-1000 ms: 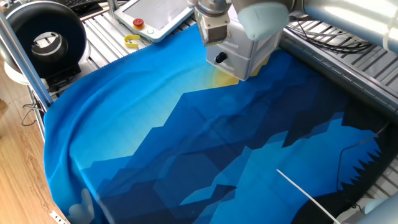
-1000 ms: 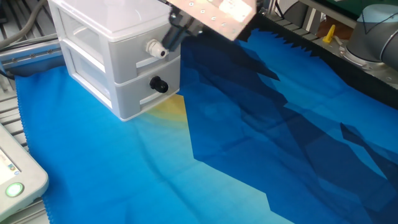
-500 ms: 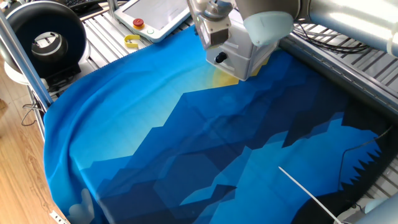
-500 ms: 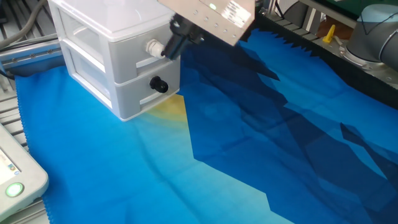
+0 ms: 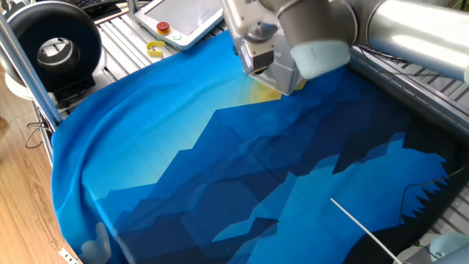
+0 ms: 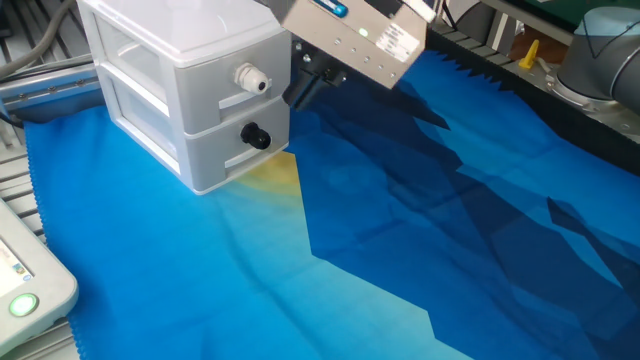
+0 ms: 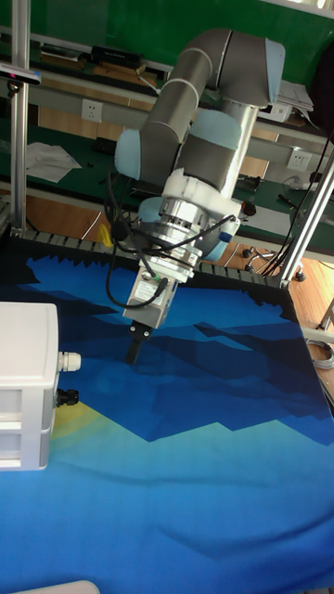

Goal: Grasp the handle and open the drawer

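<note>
Drawer (image 6: 215,150) sits shut at the upper left of the other fixed view — black handle (image 6: 256,136) on its front. Gripper (image 7: 134,350) hangs apart from it, fingers together, holding nothing — over the blue cloth (image 6: 420,250).

Blue mountain-print cloth (image 5: 220,169) covering the table; wooden floor (image 5: 18,191) beside the cloth's edge; green wall (image 7: 102,37) behind it, with white sockets (image 7: 91,110) and aluminium frame posts (image 7: 19,111)
</note>
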Robot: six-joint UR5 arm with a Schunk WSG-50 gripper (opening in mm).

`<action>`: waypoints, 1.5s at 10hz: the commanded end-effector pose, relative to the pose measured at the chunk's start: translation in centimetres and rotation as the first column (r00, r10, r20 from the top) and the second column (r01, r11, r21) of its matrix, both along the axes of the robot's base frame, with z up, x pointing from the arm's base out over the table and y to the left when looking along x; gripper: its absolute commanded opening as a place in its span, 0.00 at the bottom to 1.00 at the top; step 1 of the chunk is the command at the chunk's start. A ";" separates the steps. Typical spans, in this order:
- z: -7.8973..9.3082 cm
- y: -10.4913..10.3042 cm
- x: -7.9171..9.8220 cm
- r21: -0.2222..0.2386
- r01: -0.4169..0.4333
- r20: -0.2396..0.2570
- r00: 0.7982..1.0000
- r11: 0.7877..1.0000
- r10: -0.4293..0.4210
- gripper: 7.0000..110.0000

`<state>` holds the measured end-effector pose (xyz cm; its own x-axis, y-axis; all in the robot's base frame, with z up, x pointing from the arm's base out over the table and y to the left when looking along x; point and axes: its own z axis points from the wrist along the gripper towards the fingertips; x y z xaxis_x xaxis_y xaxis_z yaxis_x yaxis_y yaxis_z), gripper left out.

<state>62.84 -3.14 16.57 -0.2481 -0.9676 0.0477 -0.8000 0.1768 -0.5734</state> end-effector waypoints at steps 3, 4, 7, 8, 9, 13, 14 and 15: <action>5.0 3.0 3.5 0.051 -0.006 -0.028 1.000 0.999 0.008 0.00; 5.3 3.7 3.7 0.095 0.004 -0.023 1.000 0.995 -0.002 0.00; 4.9 4.5 4.1 0.061 -0.029 0.036 0.999 0.998 0.026 0.00; 4.6 4.1 4.1 0.042 -0.023 0.052 0.998 0.999 0.021 0.00; 3.8 4.0 3.7 0.052 -0.028 0.053 0.998 0.998 0.026 0.00; 1.6 2.4 0.8 -0.019 0.018 -0.029 0.999 1.000 -0.018 0.00; 1.5 1.5 0.1 -0.044 0.068 -0.039 0.997 0.997 -0.070 0.00; 1.4 1.4 -0.3 -0.036 0.102 -0.042 0.994 0.994 -0.104 0.00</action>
<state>64.05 -0.59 18.52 -0.2704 -0.9606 0.0645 -0.8050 0.1888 -0.5624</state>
